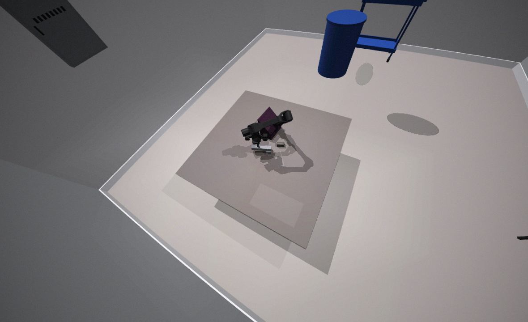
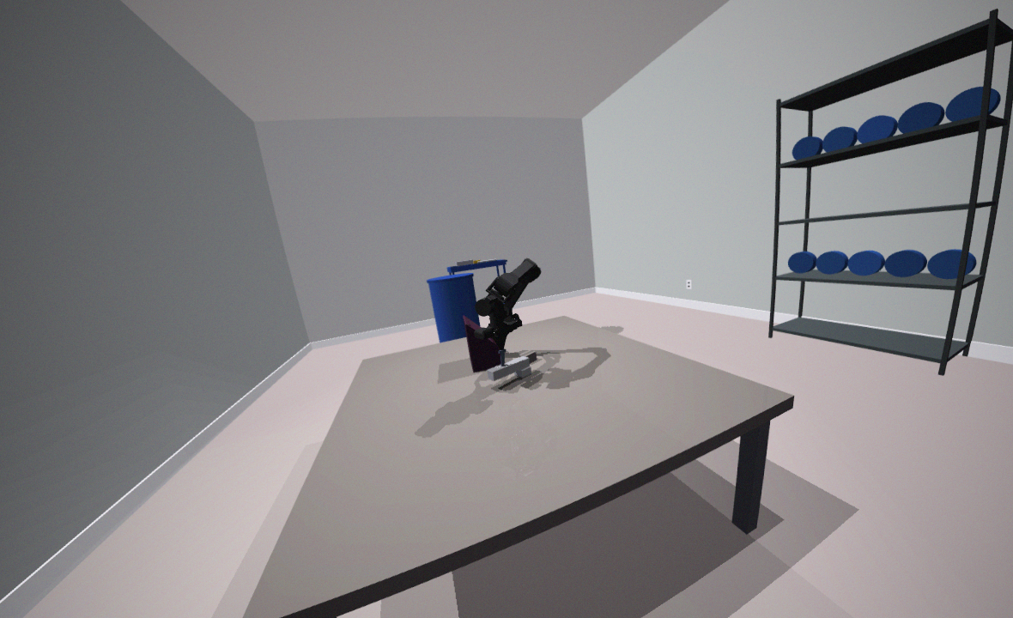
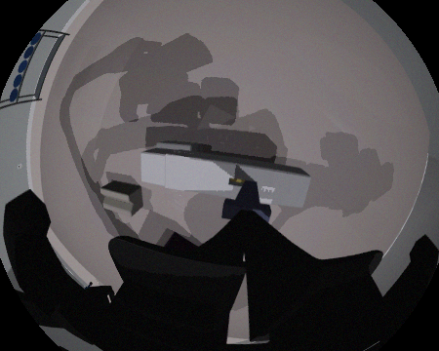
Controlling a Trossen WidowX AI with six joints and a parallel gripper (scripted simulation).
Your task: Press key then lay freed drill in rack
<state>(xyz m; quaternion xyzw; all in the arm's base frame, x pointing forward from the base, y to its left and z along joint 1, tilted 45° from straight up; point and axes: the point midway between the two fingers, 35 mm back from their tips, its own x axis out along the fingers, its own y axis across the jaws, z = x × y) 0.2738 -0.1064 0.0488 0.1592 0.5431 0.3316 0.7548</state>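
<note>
A light grey block [image 1: 262,149] [image 2: 512,371] [image 3: 183,172] lies on the table [image 1: 233,180] [image 2: 494,461]. A small dark blue key [image 3: 247,197] [image 2: 501,355] stands up from the block's top near one end. My gripper [image 1: 257,141] [image 2: 501,345] [image 3: 246,216] is shut and empty. It points down with its fingertips right above the key; I cannot tell whether they touch it. I cannot make out the drill itself in the block. A small grey rack [image 1: 280,144] [image 3: 121,197] lies on the table beside the block.
A dark purple box [image 1: 269,119] [image 2: 477,349] stands at the arm's base just behind the block. A blue barrel [image 1: 340,44] [image 2: 448,307] and a blue cart [image 1: 378,40] stand on the floor beyond the table. A black shelf [image 2: 879,215] with blue discs stands by the right wall.
</note>
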